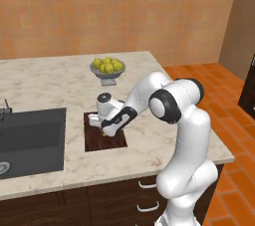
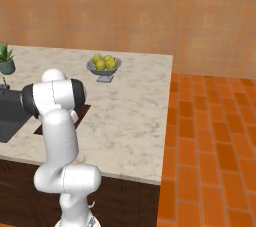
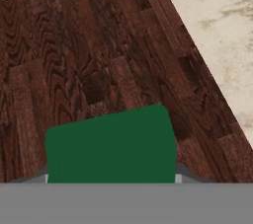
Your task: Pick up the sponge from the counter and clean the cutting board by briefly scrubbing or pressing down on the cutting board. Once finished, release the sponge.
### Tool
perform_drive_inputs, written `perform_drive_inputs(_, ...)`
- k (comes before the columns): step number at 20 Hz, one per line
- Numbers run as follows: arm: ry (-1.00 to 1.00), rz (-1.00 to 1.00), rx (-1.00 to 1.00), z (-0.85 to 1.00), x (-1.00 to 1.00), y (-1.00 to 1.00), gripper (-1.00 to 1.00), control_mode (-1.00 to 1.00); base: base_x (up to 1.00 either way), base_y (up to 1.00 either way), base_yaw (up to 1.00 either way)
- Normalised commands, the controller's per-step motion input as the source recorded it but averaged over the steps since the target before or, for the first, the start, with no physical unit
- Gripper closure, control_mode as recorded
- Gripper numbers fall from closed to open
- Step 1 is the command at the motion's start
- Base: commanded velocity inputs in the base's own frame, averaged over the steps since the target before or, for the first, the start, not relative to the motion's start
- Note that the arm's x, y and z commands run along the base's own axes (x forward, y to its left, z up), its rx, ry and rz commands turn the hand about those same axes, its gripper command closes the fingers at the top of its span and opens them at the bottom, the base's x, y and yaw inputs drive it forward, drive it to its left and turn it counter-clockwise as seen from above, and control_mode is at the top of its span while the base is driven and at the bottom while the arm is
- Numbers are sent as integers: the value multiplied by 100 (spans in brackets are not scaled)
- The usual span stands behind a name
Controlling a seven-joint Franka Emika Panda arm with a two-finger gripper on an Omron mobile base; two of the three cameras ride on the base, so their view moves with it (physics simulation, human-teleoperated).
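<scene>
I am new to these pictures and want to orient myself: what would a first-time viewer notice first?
The white arm bends low over the dark cutting board on the marbled counter, beside the grey sink. In the hand view, the gripper holds the green sponge close above the board. Behind them, a bowl of lemons stands on the counter.

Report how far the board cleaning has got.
Done: the sponge is off the counter, held in the pincer. In hand: it sits low over the cutting board; actual contact is unclear. Left: finish scrubbing, then release the sponge.
</scene>
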Motion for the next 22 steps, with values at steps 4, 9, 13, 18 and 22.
perform_drive_inputs(4, 0, 0, 3, -94, -100, -10, 100, -100, 0, 0, 0)
perform_drive_inputs(9, 0, 1, 1, -93, -100, -13, 100, -100, 0, 0, 0)
perform_drive_inputs(13, 3, 9, 0, -82, -100, -27, 100, -100, 0, 0, 0)
perform_drive_inputs(18, 0, 14, 0, -92, -100, -29, 100, -100, 0, 0, 0)
perform_drive_inputs(22, 0, 21, 1, -79, -100, -41, 100, -100, 0, 0, 0)
